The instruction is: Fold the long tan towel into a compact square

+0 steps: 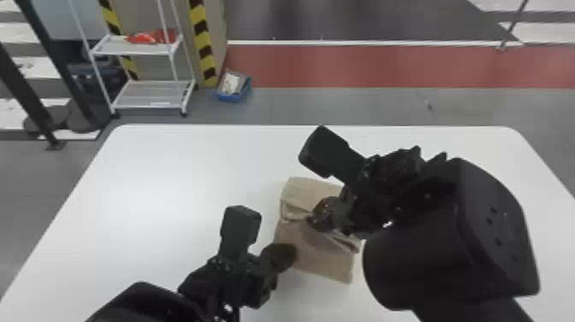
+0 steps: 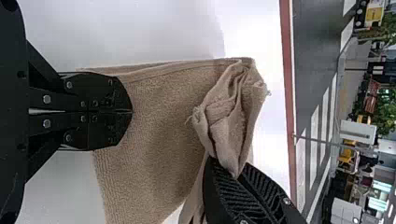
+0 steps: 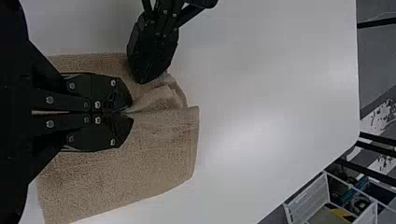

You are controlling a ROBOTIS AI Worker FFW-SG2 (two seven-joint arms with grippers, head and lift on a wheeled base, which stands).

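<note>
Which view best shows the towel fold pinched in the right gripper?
Left wrist view: the bunched fold stands out, layers visible, clamped by the right gripper. Head view: seen from above, partly covered by that gripper. Right wrist view: creased cloth at the fingertips, the rest partly behind the fingers.

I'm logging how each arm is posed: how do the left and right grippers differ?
The left gripper is at the left edge of the towel; the right gripper is over its middle. The right gripper pinches a gathered fold, while the left gripper's fingers meet at a flatter part. Both are black and shut.
</note>
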